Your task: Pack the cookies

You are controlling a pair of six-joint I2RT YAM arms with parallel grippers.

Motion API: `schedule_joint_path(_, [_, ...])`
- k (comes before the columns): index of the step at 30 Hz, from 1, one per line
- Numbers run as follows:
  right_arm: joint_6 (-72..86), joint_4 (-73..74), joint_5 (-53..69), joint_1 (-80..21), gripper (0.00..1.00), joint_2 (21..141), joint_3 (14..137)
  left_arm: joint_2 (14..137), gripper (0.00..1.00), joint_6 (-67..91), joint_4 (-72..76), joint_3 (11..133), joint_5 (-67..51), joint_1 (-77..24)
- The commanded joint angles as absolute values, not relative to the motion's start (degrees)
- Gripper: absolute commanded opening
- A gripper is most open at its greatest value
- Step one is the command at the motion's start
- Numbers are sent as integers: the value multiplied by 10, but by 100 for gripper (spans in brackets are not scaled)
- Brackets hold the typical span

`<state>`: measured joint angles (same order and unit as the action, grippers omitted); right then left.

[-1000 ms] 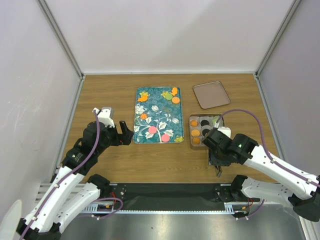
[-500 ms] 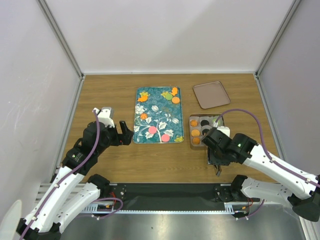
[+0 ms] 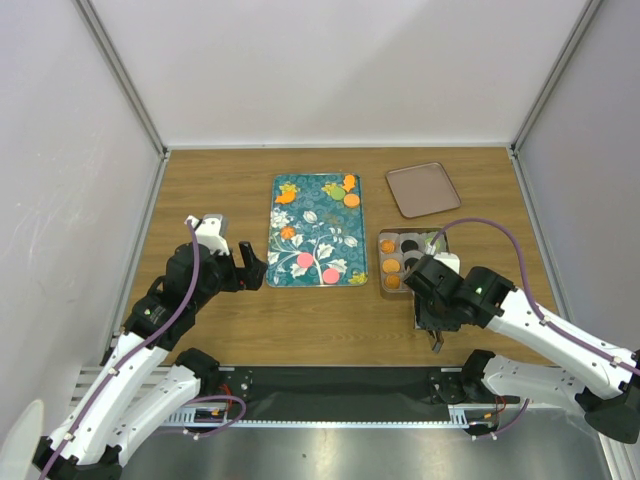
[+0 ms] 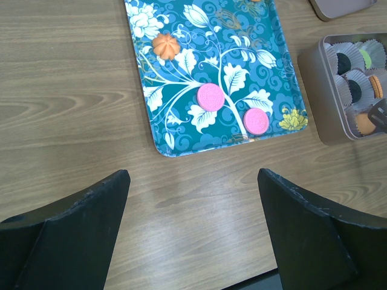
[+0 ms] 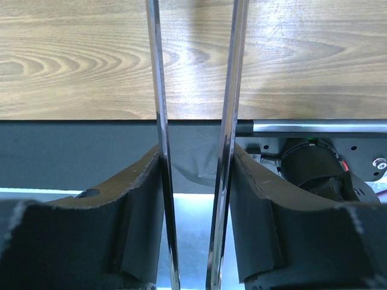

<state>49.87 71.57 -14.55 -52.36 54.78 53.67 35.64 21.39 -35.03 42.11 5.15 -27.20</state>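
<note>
Two pink cookies (image 3: 305, 260) (image 4: 210, 96) lie near the front of the teal flowered tray (image 3: 280, 270). Orange cookies (image 3: 352, 200) and a green one (image 3: 338, 192) lie at its far right corner. The square metal tin (image 3: 381, 290) (image 4: 308, 66) holds orange cookies (image 3: 391, 266) and black cookies (image 3: 411, 263) in paper cups. My left gripper (image 3: 250, 270) (image 4: 193, 181) is open and empty, just left of the tray's near corner. My right gripper (image 3: 437, 328) (image 5: 193, 181) is shut on metal tongs (image 5: 158, 90), in front of the tin, and nothing is between the blades.
A brownish square lid (image 3: 422, 188) lies at the back right, behind the tin. The black front rail (image 5: 91, 151) and the table's near edge are right under the tongs. Grey walls close in both sides and the back.
</note>
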Motion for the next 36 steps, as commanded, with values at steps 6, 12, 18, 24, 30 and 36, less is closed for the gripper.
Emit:
schedule_joint_path(6, [496, 723, -149, -520, 47, 538, 543, 355, 94, 208, -334, 432, 44, -275])
schedule_joint_path(12, [494, 724, -149, -520, 47, 538, 551, 354, 94, 207, -334, 432, 45, -275])
schedule_joint_path(18, [489, 724, -152, -519, 47, 541, 562, 354, 94, 207, -335, 432, 44, -275])
schedule_joint_path(24, [476, 715, -153, -513, 47, 548, 582, 355, 94, 208, -335, 432, 43, -275])
schedule_joint_path(30, [454, 690, -149, -492, 47, 566, 606, 355, 94, 208, -334, 432, 44, -275])
schedule_joint_path(36, [410, 644, -126, -449, 46, 583, 637, 357, 93, 207, -334, 432, 41, -275])
